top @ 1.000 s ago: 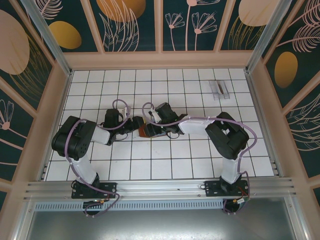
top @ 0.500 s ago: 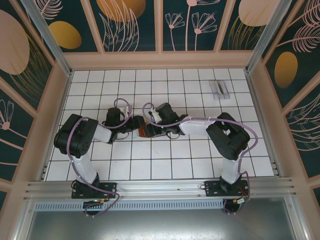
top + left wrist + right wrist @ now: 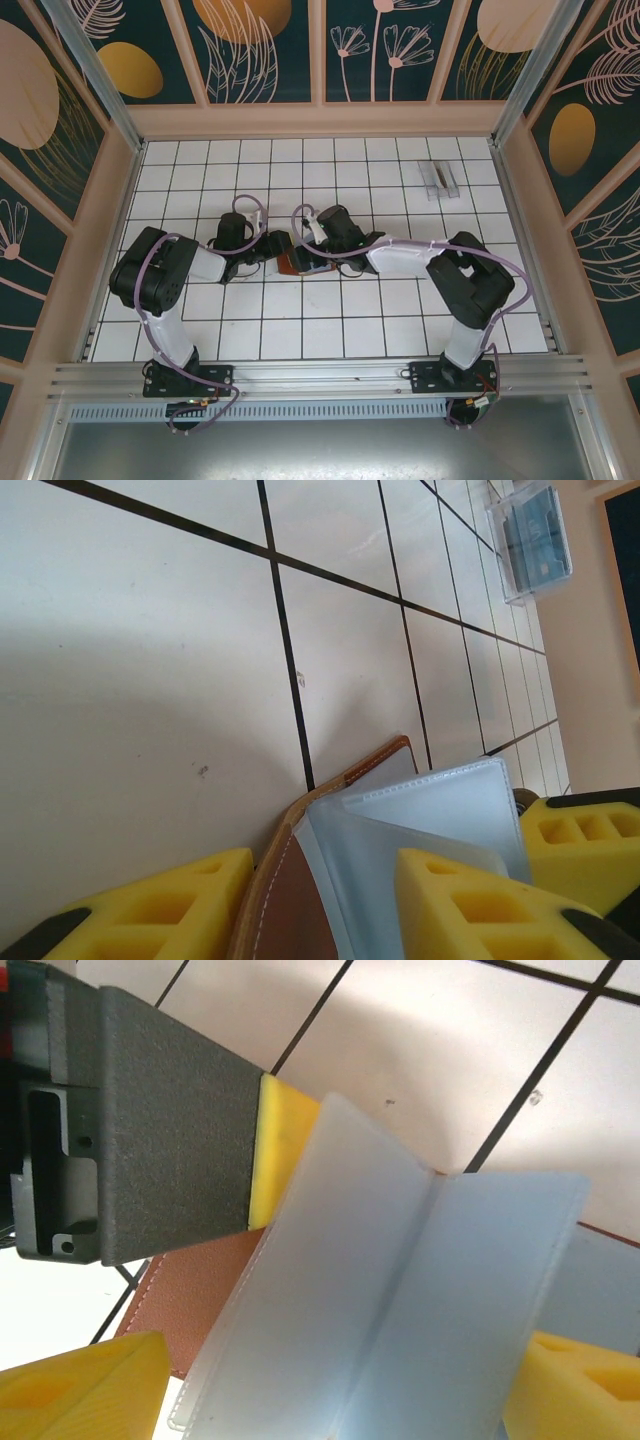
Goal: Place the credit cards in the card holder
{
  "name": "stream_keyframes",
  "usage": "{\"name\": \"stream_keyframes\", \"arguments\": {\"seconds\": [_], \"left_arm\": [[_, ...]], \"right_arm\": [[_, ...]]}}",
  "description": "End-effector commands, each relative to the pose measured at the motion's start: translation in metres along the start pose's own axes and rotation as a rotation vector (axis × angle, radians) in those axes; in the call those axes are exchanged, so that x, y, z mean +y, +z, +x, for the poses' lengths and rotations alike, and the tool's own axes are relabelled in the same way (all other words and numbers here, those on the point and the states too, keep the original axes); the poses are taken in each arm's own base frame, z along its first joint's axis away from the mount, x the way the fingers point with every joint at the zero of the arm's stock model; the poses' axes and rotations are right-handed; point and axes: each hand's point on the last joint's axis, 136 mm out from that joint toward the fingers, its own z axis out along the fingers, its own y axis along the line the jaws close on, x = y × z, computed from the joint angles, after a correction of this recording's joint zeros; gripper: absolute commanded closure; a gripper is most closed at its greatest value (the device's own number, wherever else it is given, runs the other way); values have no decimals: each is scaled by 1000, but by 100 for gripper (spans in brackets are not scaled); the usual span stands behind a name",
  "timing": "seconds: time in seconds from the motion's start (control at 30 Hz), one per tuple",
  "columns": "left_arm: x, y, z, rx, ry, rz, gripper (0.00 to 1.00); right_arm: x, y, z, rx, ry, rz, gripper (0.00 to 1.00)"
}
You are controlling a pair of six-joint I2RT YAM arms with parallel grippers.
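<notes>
The card holder (image 3: 291, 262) is a reddish-brown leather wallet, lying open near the middle of the tiled floor with both grippers meeting over it. My left gripper (image 3: 272, 250) is still closing on it: in the left wrist view the leather cover (image 3: 280, 910) and blue-grey plastic sleeves (image 3: 440, 810) sit between its yellow fingers (image 3: 150, 910). My right gripper (image 3: 345, 1360) stands open, its fingers either side of the fanned sleeves (image 3: 400, 1290). The credit cards (image 3: 440, 178) stand far back right in a clear stand, a blue one (image 3: 535, 535) visible.
White tiled floor (image 3: 380, 310) with dark grout lines lies all around, closed in by wooden walls (image 3: 320, 120). The left gripper's grey finger with its yellow pad (image 3: 280, 1150) rests against the sleeves' edge, close to my right fingers.
The right arm's elbow has swung to the right and its gripper has shifted slightly back. Both grippers stay at the card holder, which has moved a little with them.
</notes>
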Motion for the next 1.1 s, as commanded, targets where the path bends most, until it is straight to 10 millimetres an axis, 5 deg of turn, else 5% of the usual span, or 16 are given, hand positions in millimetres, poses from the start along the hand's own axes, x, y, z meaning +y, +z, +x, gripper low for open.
{"name": "stream_keyframes", "arguments": {"seconds": [0.0, 0.5, 1.07], "left_arm": [[50, 5, 27, 58, -49, -183, 58], [47, 4, 24, 50, -45, -174, 58], [49, 6, 28, 64, -51, -170, 59]], "right_arm": [[-3, -17, -15, -82, 14, 30, 16], [-3, -18, -27, -56, 60, 75, 16], [-11, 6, -7, 23, 60, 131, 16]]}}
